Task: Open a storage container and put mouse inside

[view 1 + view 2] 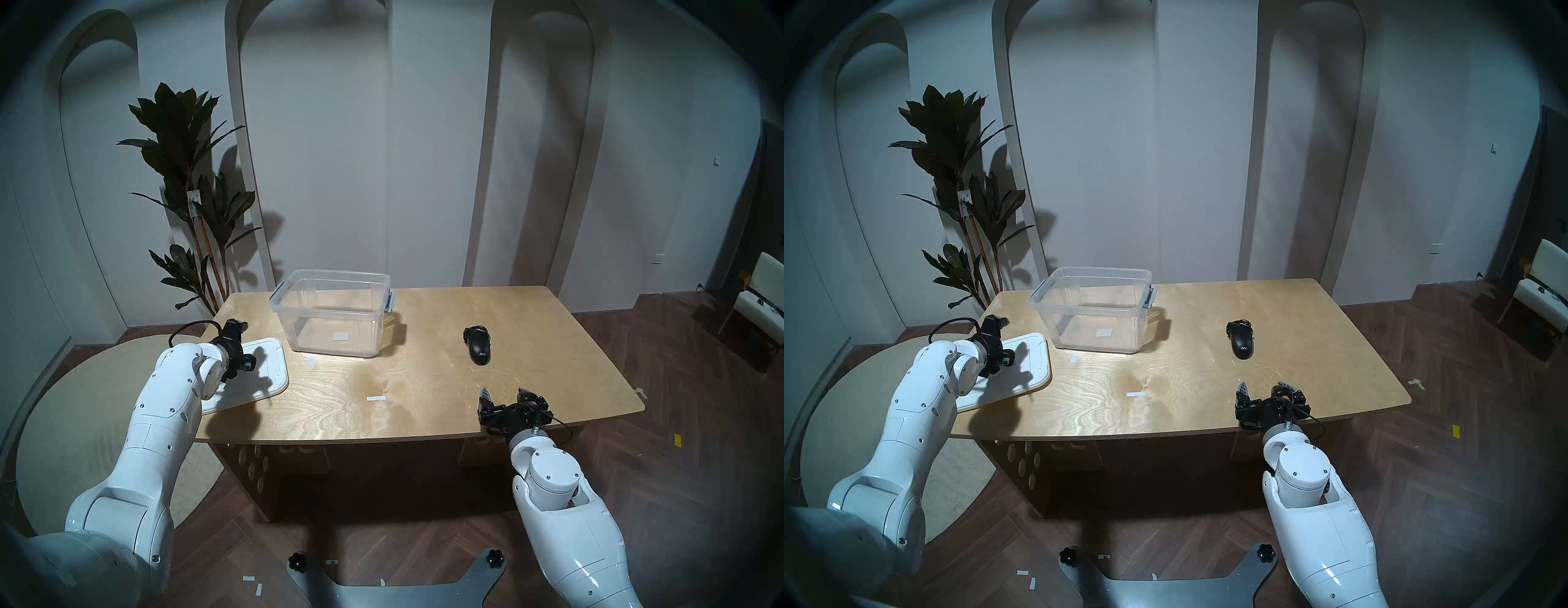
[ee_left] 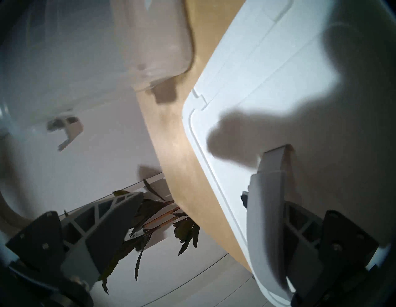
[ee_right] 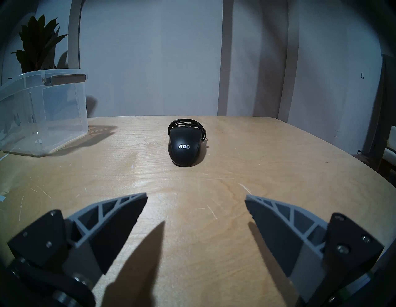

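Standing near the far left part of the desk (image 1: 424,382), the storage container (image 1: 335,316) was open, its clear tub empty with a small pale label on the floor of it and a grey latch hanging at its right end. Its white lid (image 1: 271,369) lay flat on the desk's left edge, just beside the tub and partly overhanging the near-left corner. The left pincer (image 2: 192,205) hovered over that lid with its 2 fingers spread apart and nothing between them; in the left wrist view, the lid's arched grey handle (image 2: 265,216) stood just in front of 1 finger, though whether they touched could not be told. That view was blurred.

The mouse (image 3: 184,146), black with white "AOC" lettering and its cable bundled behind it, rested on the right half of the desk, well apart from the tub. The right pincer (image 3: 196,198) hung above the near right edge of the desk, pointed toward the mouse, its jaws wide open and empty, with bare wood between it and the mouse.

2 short strips of white tape (image 1: 376,398) lay on the desk in front of the tub. A tall plant (image 1: 191,191) stood behind the desk's far left corner.
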